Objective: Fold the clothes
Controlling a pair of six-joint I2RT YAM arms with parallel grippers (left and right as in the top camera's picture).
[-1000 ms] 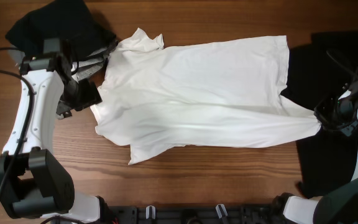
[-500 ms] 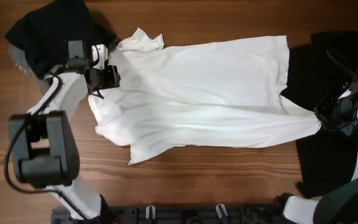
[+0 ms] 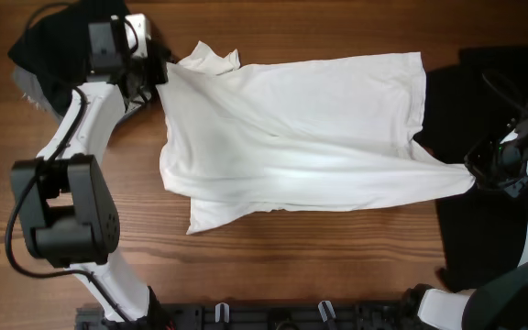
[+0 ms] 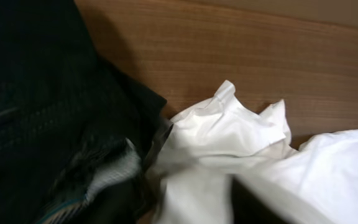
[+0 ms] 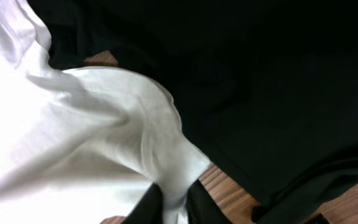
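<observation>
**The white T-shirt [image 3: 291,128] spread on the wooden table [image 3: 337,266]**

We see the right gripper [image 3: 473,176] pinching the T-shirt's lower corner above a black shirt [image 3: 470,92]. The left gripper [image 3: 152,69] sits at the collar, beside a black pile [image 3: 53,46]. We cannot tell whether it grips.

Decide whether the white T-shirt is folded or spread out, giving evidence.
Spread, not folded: the white T-shirt lies rumpled at full length across the table, one corner pinched by the right gripper.
</observation>
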